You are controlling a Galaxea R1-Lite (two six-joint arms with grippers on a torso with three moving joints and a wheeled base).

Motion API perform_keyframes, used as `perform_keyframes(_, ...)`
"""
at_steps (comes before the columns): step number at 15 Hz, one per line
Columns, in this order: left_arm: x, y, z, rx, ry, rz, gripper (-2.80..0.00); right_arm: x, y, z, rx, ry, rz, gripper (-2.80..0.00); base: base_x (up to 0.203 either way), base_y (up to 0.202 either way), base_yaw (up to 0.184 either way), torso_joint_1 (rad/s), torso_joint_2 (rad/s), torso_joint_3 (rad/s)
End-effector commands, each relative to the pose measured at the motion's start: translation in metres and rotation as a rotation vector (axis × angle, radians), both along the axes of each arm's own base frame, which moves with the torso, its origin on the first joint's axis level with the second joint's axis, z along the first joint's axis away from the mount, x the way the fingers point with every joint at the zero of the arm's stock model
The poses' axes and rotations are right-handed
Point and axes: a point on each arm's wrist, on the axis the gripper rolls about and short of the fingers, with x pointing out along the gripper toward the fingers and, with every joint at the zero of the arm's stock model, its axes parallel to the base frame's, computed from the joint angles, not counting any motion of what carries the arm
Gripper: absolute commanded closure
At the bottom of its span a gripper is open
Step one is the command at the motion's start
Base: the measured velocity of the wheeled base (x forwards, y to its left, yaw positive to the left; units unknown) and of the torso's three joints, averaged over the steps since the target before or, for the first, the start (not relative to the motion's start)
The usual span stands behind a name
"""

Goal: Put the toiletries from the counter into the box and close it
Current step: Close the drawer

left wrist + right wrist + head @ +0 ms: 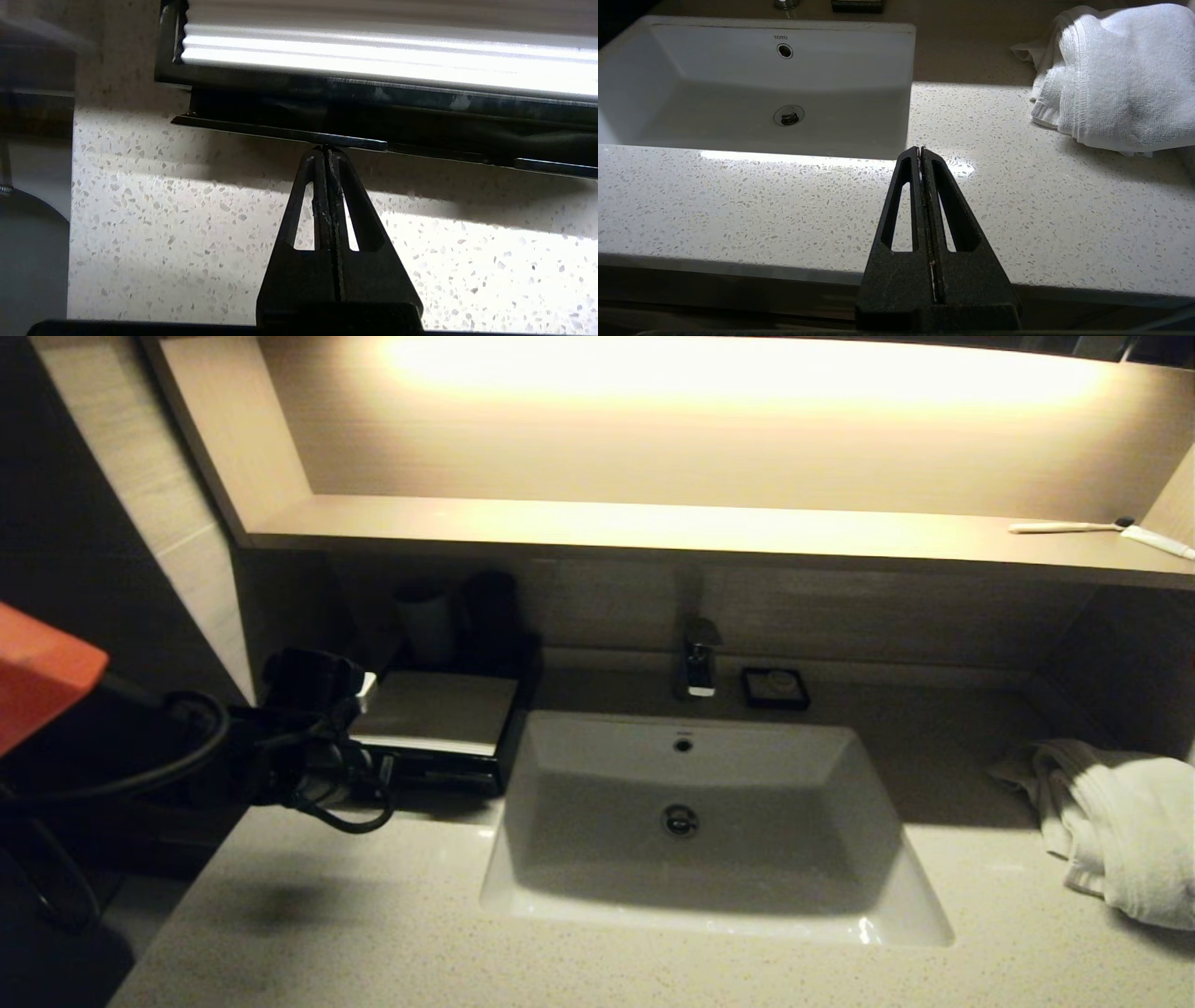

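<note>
Left gripper (pixel 327 149) pinched empty, tips at drawer (pixel 280 133) lip of box (pixel 439 714), back-left tabletop (pixel 373 915). Risk: off-centre push skews drawer or shoves box. Right gripper (pixel 921 149) pinched, idle.

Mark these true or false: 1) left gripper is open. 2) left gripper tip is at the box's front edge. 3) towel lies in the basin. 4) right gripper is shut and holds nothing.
1) False: the left gripper is shut, fingers pressed together.
2) True: its tip meets the lower front edge of the box.
3) False: the towel lies on the counter, beside the basin.
4) True: the right gripper is shut, empty, above the counter.
</note>
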Motion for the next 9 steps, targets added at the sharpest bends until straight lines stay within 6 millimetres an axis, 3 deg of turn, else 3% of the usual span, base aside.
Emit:
perform_keyframes(1, 0.0088, -0.0010, -0.0018, 0.000, -0.008, 0.003, 0.00, 0.0000, 0.0000, 0.0000, 0.000, 0.000, 0.001, 0.00, 0.000, 0.000, 0.000, 0.000, 0.00, 0.000)
perform_keyframes(6, 0.0171, -0.0023, 0.0003, -0.004, -0.026, 0.004, 0.00, 0.0000, 0.0000, 0.0000, 0.000, 0.000, 0.001, 0.00, 0.000, 0.000, 0.000, 0.000, 0.00, 0.000)
perform_keyframes(9, 0.0123, -0.0016, 0.0024, -0.004, -0.024, 0.004, 0.00, 0.0000, 0.0000, 0.0000, 0.000, 0.000, 0.000, 0.00, 0.000, 0.000, 0.000, 0.000, 0.00, 0.000)
